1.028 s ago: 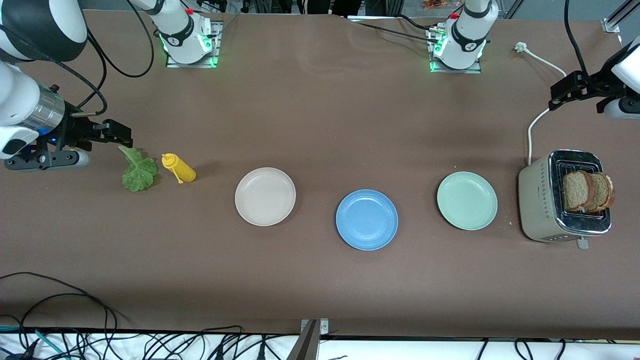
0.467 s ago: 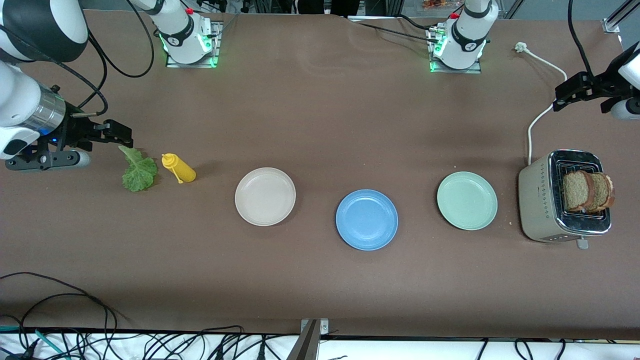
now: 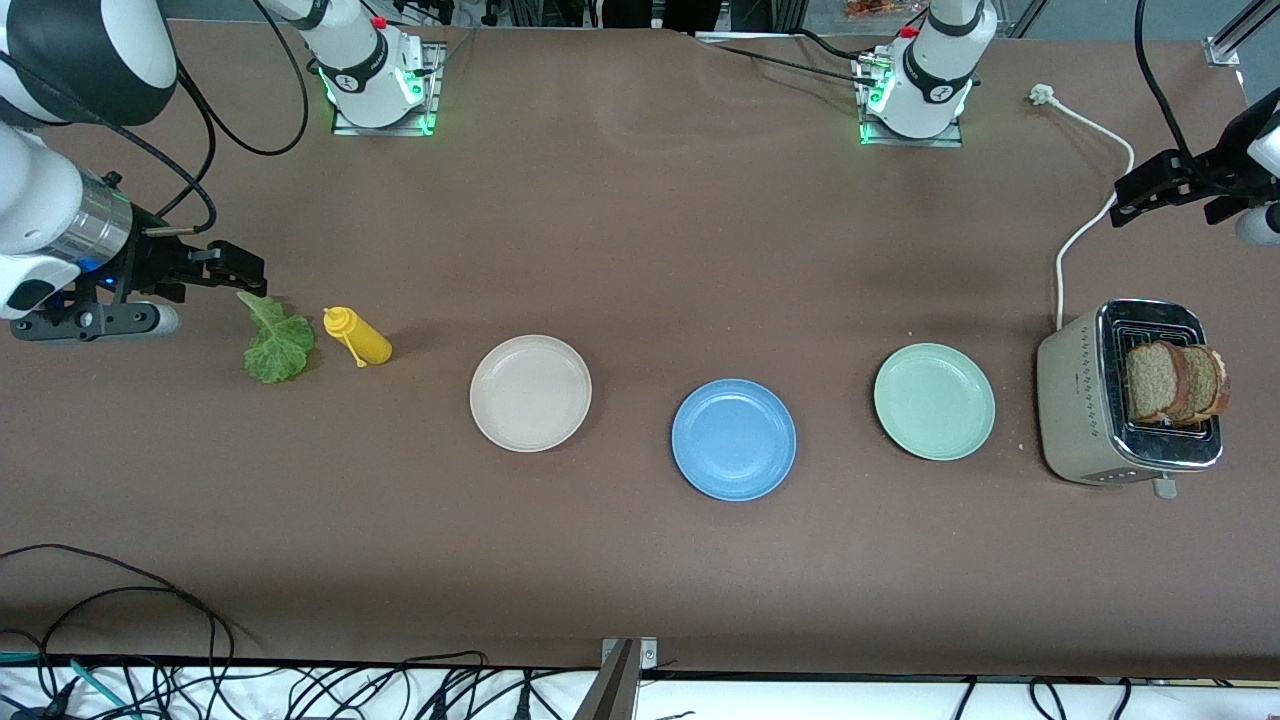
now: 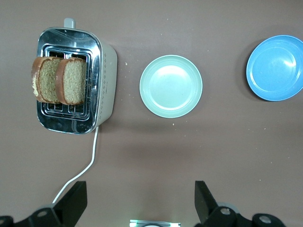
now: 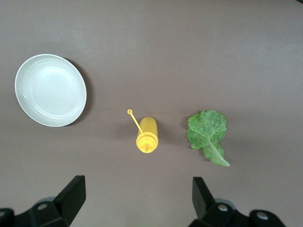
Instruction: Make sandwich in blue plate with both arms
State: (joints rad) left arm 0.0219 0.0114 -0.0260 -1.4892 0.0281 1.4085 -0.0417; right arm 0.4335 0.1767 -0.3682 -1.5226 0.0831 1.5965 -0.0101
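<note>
The blue plate [image 3: 733,439] lies empty near the table's middle; it also shows in the left wrist view [image 4: 276,67]. Two brown bread slices [image 3: 1175,382] stand upright in the toaster [image 3: 1090,400], seen in the left wrist view too [image 4: 60,80]. The green lettuce leaf [image 3: 277,342] lies flat on the table at the right arm's end, and shows in the right wrist view [image 5: 208,135]. My left gripper [image 3: 1133,190] is open and empty, up over the table beside the toaster's cord. My right gripper [image 3: 240,270] is open and empty, up over the table beside the lettuce.
A yellow squeeze bottle [image 3: 358,337] lies beside the lettuce. A beige plate [image 3: 530,392] and a pale green plate [image 3: 934,401] flank the blue one. The toaster's white cord [image 3: 1085,225] runs toward the left arm's base. Cables hang along the table's near edge.
My left gripper has barely moved. The right arm and all objects have not moved.
</note>
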